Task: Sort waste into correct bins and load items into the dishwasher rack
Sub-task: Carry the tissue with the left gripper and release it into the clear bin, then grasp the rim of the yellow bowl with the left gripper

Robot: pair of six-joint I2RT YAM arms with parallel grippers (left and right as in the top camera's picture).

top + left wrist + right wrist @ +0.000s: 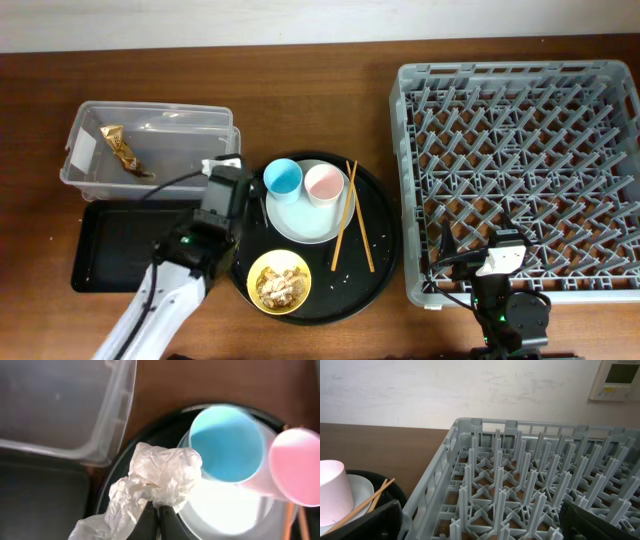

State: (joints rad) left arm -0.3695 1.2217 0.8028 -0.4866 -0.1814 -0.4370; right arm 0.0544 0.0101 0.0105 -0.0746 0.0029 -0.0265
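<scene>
My left gripper (159, 510) is shut on the crumpled white tissue wad (155, 480), holding it over the left rim of the round tray, between the clear tub (65, 405) and the light blue cup (227, 442). In the overhead view this gripper (222, 175) is beside the clear tub (150, 120), which holds the brown-gold wrapper (120, 148). The blue cup (283, 178) and pink cup (324, 184) stand on the pale plate (300, 225). The chopsticks (350, 215) lie to its right. The yellow bowl (279, 282) holds tan food scraps. My right gripper (480, 527) is open and empty over the grey rack (530, 480).
The flat black tray (110, 250) lies in front of the clear tub. The large round black tray (385, 250) carries the dishes. The rack (520, 80) fills the right side, with my right gripper (503, 245) at its front edge.
</scene>
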